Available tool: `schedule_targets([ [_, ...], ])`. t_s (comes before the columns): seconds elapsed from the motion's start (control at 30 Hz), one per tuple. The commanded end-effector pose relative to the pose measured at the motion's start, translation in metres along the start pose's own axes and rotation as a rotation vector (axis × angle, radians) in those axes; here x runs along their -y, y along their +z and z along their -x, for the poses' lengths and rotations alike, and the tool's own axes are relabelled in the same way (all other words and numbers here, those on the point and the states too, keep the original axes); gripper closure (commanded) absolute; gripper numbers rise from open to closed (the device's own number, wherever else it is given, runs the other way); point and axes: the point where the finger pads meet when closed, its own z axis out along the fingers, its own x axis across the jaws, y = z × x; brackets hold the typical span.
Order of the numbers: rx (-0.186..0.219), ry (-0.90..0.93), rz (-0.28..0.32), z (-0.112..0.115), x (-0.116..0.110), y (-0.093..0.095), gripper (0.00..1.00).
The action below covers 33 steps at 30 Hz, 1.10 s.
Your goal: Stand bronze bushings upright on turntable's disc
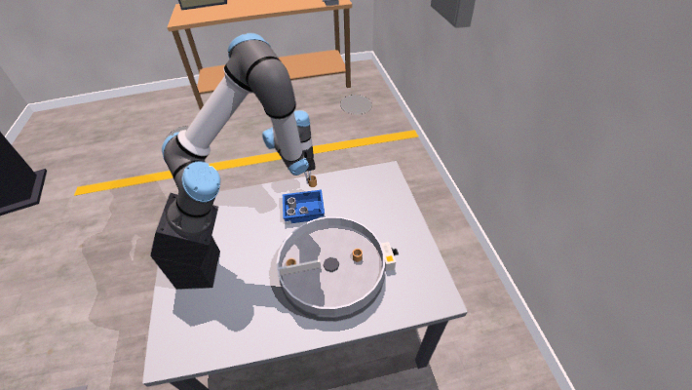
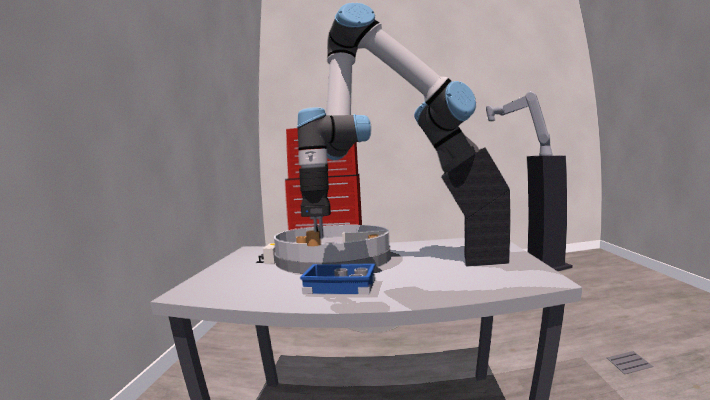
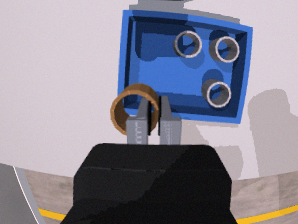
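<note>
My gripper (image 1: 310, 176) is shut on the wall of a bronze bushing (image 1: 312, 181) and holds it upright in the air, above and behind the blue crate (image 1: 303, 206). In the wrist view the fingers pinch the rim of the bronze bushing (image 3: 135, 110) over the crate's near left corner. Three steel bushings (image 1: 296, 206) stand in the crate; they also show in the wrist view (image 3: 212, 63). Two bronze bushings stand on the turntable's disc (image 1: 331, 273), one on the right (image 1: 357, 254) and one on the left (image 1: 290, 262) behind a grey plate. The dark hub (image 1: 331, 264) is bare.
The turntable has a raised grey rim (image 1: 329, 312) and a grey upright plate (image 1: 298, 273) inside on the left. A small white switch box (image 1: 389, 253) sits at its right edge. The robot's black base (image 1: 185, 249) stands at the table's left.
</note>
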Motion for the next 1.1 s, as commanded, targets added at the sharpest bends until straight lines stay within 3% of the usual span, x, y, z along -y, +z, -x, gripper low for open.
schedule_targets([
  [0.0, 0.0, 0.0, 0.0, -0.002, 0.001, -0.001, 1.0],
  [0.77, 0.0, 0.001, 0.0, -0.004, 0.018, -0.001, 1.0],
  [1.07, 0.0, 0.001, 0.0, -0.008, 0.039, -0.001, 1.0],
])
